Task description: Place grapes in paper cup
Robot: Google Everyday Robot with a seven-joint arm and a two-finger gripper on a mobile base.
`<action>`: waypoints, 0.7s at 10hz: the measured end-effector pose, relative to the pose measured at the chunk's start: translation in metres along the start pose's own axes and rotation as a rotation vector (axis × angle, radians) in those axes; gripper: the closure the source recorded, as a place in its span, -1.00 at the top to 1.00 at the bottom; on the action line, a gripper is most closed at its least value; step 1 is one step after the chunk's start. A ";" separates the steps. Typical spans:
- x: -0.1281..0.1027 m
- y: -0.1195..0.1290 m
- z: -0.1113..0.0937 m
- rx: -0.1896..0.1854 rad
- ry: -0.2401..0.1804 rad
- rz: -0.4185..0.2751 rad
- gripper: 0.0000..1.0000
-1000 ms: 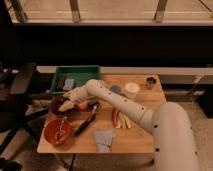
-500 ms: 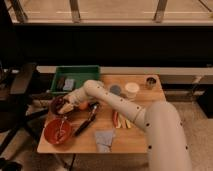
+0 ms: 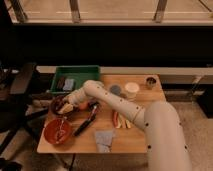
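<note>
Spotting the grapes (image 3: 58, 103) bunched dark in a dish (image 3: 53, 109), right under the gripper (image 3: 65, 107), at the table (image 3: 152, 97) end farthest from the cup. Not being able to tell whether gripping anything yet. Worrying about a lumpy, soft bunch slipping or shedding mid-carry. Eyeing the paper cup (image 3: 132, 90) well apart from the gripper, beyond the orange fruit (image 3: 83, 106) sitting just beside it and maybe getting bumped on the way. Also noting a red bowl (image 3: 57, 131) and black tool (image 3: 85, 124) nearer the camera, and a green bin (image 3: 77, 75) behind.
</note>
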 end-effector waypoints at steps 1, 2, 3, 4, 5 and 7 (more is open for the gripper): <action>0.000 0.000 0.000 -0.001 0.001 0.000 -0.97; 0.001 0.001 0.001 -0.003 0.002 -0.001 -1.00; 0.001 0.001 0.001 -0.003 0.001 -0.001 -1.00; 0.000 0.000 0.000 -0.001 0.001 -0.001 -1.00; 0.000 0.000 0.000 0.000 0.000 0.000 -1.00; 0.001 0.000 0.000 0.000 0.000 0.000 -1.00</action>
